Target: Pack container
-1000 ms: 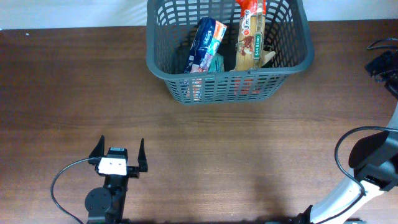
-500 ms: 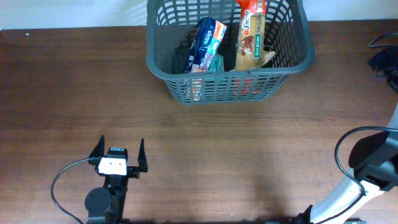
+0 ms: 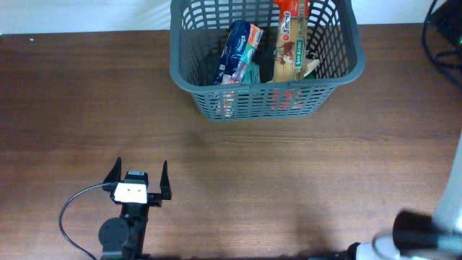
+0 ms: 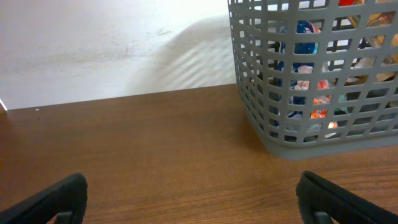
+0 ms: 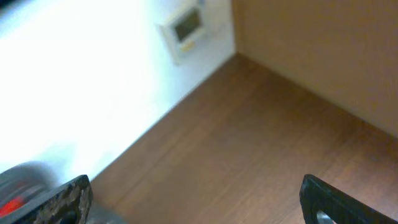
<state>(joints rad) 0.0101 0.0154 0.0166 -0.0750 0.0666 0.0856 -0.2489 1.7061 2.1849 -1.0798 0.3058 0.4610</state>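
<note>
The container (image 3: 267,79), a dark grey lattice basket, stands at the back middle of the wooden table. Inside it lean a blue packet (image 3: 240,47), a long tan and orange packet (image 3: 290,43) and a green packet (image 3: 250,74). My left gripper (image 3: 140,167) rests near the front left, open and empty, facing the container (image 4: 311,137) from well short of it. In the left wrist view the left gripper (image 4: 193,199) has only bare wood between its fingers. My right gripper (image 5: 194,199) is open and empty over bare table, a blurred grey edge of the container (image 5: 18,180) at its lower left.
The white wall (image 4: 112,50) runs behind the table's far edge. The right arm (image 3: 433,231) shows blurred at the front right corner, with dark cables (image 3: 444,36) at the far right edge. A small wall box (image 5: 185,28) shows in the right wrist view.
The right arm has swung: its dark end at the right edge moved up toward the far right corner, and the arm by the front right is now blurred. The left arm and container stayed still.
</note>
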